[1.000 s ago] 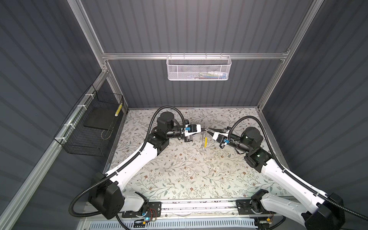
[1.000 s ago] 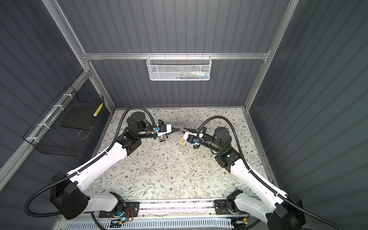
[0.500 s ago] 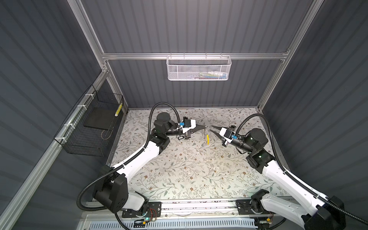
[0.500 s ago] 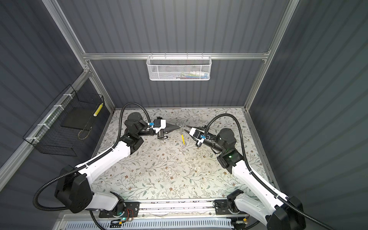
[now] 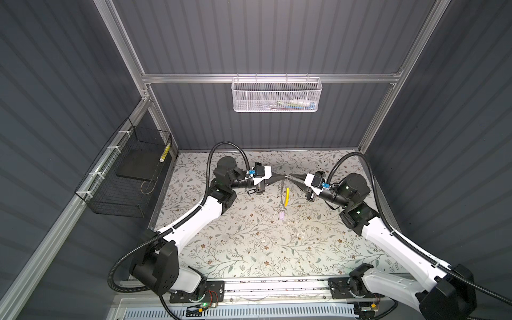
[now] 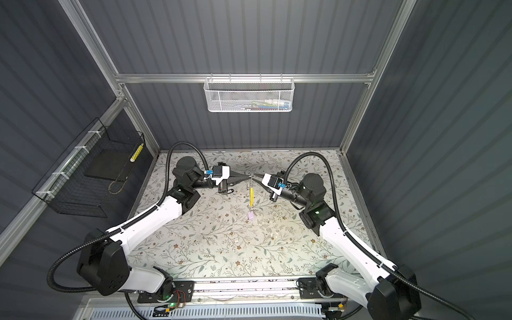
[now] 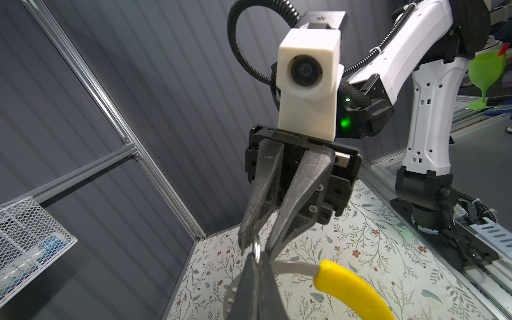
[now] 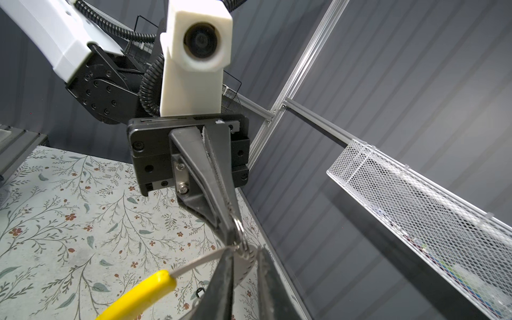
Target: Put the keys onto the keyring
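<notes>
— What changed?
— Nearest you, the lilac-tagged key [image 5: 282,215] seems to hang under the yellow tag [image 5: 287,197]; the black-rimmed tag [image 5: 250,191] lies loose near your left gripper [image 8: 232,241]. Farther back, that gripper clamps the keyring [image 7: 296,268]. Your right gripper [image 7: 256,247], apart half a second ago, now meets it tip to tip, jaws slightly parted; pinching or not, I cannot tell. Threading looks close.

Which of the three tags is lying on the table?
The black-rimmed tag, flat on the mat; the yellow tag and lilac tag dangle in the air with the keyring.
</notes>
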You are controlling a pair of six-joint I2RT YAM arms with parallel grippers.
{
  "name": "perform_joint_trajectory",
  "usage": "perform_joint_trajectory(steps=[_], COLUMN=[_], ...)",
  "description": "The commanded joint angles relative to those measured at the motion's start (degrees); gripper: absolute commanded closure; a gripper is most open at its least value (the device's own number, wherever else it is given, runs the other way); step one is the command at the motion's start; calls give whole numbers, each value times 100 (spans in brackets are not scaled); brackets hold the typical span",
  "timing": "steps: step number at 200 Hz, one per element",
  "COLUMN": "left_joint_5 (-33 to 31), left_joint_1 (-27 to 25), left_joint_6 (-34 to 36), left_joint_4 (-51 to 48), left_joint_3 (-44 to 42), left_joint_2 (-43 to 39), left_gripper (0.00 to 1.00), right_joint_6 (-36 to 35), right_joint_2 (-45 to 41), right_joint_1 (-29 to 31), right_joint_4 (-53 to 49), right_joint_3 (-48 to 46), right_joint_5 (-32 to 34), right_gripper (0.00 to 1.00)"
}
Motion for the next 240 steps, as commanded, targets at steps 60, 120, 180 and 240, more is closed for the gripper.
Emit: perform_joint_trajectory(steps=[60, 120, 180, 240], left_joint_5=[166, -1100, -1768, -1858], left_joint_1=[11, -39, -277, -437], left_joint_6=[20, 2276, 3144, 3347], left_joint_4=[136, -2691, -3710, -4180], left_joint_3=[54, 658, 1127, 1480], left_joint_2=[88, -243, -165, 68], left_gripper=[100, 65, 68, 68], right_joint_6=[57, -1037, -1589, -1658], right_joint_2=[78, -34, 85, 117], right_joint_1=[-15, -8, 80, 220], right_joint_4=[-135, -2403, -3503, -3513], right_joint_3=[265, 829, 1295, 1423], right_joint_5=[-224, 491, 1090, 1244], right_gripper=[98, 100, 100, 100])
